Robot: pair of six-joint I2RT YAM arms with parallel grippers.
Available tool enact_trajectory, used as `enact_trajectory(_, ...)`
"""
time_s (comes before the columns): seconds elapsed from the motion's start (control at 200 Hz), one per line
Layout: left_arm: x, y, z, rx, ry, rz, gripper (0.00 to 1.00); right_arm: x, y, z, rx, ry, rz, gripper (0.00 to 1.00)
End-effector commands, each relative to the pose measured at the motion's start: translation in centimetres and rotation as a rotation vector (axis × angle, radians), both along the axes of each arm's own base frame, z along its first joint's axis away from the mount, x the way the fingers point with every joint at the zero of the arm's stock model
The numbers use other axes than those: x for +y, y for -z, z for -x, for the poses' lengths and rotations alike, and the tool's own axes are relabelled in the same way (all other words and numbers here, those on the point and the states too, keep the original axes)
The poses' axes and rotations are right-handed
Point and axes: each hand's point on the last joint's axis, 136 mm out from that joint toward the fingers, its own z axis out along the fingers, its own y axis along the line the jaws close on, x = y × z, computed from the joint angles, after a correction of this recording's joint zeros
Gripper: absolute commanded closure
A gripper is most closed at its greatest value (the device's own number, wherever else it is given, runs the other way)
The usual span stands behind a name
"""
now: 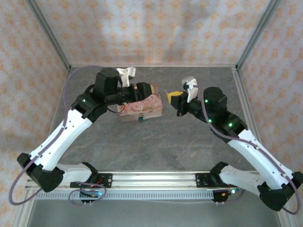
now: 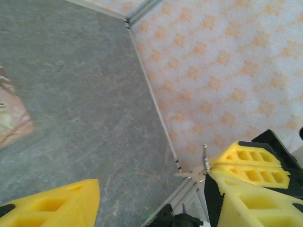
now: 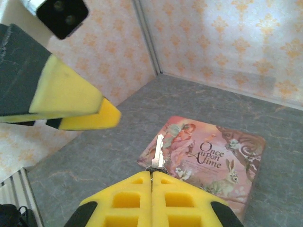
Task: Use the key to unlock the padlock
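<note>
**Key in hand, padlock (image 1: 140,118) not yet reached at the tin's (image 1: 154,108) near face**

The small blue padlock sits against the tin's near side, too small to show whether its shackle is shut. The key (image 3: 159,150) juts from my right gripper (image 3: 151,178), which is clamped tight on the key's head just off the tin's right end. My left gripper (image 2: 151,189) hangs above the tin, fingers spread and empty. I judge the pickup done. Reaching the lock, inserting the key and turning it remain.

Read on the lid of the pink picture-printed rectangular metal tin box (image 3: 208,142): "Once Upon a Time", in dark ornate lettering, three stacked lines, just left of a printed rabbit (image 3: 231,172).
</note>
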Motion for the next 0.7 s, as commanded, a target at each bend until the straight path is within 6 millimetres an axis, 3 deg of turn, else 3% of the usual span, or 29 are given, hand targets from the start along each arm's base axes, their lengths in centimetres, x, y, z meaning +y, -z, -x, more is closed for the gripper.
enact_trajectory(0.0, -1.5, -3.0, 0.3, -0.059, 0.044, 0.069, 0.39, 0.3, -2.5, 0.4, -0.082, -0.013, -0.022, 1.0)
enact_trajectory(0.135, -2.7, -2.7, 0.2, -0.048, 0.067, 0.06, 0.32, 0.5, -2.6, 0.7, -0.086, -0.026, -0.029, 1.0)
enact_trajectory(0.265, -3.9, -2.5, 0.3, -0.042, 0.088, 0.051, 0.35, 0.7, -2.6, 0.8, -0.088, -0.033, -0.025, 1.0)
enact_trajectory(0.415, -4.6, -3.1, 0.4, -0.06, 0.107, 0.05, 0.44, 0.8, -2.5, 0.8, -0.087, -0.039, -0.018, 1.0)
enact_trajectory(0.696, -5.5, -3.1, 0.3, -0.055, 0.13, 0.044, 0.73, 0.9, -2.5, 0.9, -0.093, -0.045, -0.015, 1.0)
